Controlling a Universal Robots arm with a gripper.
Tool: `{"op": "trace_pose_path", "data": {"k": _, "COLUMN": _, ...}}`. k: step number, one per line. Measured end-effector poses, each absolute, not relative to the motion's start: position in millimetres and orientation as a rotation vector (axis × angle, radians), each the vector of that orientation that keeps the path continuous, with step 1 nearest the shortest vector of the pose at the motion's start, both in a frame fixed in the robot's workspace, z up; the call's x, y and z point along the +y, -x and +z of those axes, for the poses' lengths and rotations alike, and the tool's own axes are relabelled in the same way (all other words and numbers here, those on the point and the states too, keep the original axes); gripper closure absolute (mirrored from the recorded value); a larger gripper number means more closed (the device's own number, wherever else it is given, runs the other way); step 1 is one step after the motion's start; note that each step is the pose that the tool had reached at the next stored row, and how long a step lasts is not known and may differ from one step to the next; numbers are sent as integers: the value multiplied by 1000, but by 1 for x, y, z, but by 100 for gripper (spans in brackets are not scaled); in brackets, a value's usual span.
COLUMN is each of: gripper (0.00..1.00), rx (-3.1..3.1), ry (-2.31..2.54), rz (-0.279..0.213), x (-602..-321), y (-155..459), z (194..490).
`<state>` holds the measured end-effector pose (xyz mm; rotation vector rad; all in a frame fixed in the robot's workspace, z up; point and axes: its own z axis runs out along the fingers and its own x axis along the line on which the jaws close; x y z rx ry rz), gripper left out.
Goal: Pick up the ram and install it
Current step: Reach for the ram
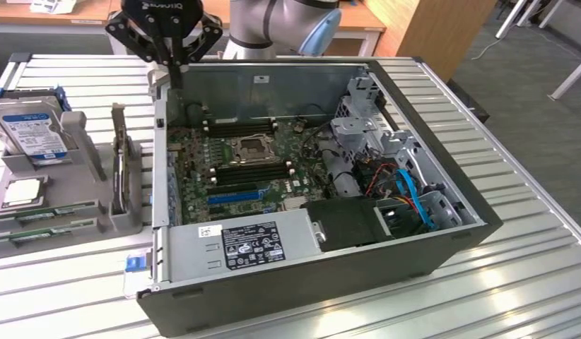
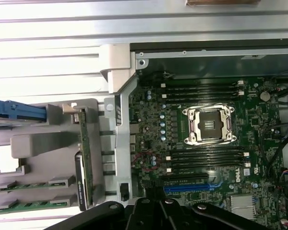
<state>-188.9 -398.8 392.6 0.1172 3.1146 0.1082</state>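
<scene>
In the exterior view you see the gripper (image 1: 177,69) hanging over the open PC case (image 1: 347,282), at the corner toward the exterior view's left. Inside the case are the labelled power supply (image 1: 253,244) and blue cables (image 1: 418,201).

The wrist view looks straight down on the motherboard (image 2: 149,120). You can count one bare CPU socket (image 2: 209,125), two banks of black memory slots (image 2: 204,88) with one on either side of the socket, and one blue expansion slot (image 2: 189,188).

Beside the case, on the exterior view's left, sits a grey holder (image 1: 128,212) — in it you can count one hard drive (image 1: 31,131), one processor chip (image 1: 22,192) and one board standing on edge (image 1: 118,159). It also holds two green sticks of ram (image 1: 55,210), standing on edge side by side, well apart from the gripper and untouched.

The fingers are drawn fully together — you can see nothing between them.
</scene>
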Motion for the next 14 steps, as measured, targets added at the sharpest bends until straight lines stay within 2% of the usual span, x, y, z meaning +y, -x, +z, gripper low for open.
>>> {"op": "trace_pose_path", "data": {"k": 14, "gripper": 90, "rx": 3115, "ry": -117, "rz": 112, "x": -399, "y": 220, "z": 392}}
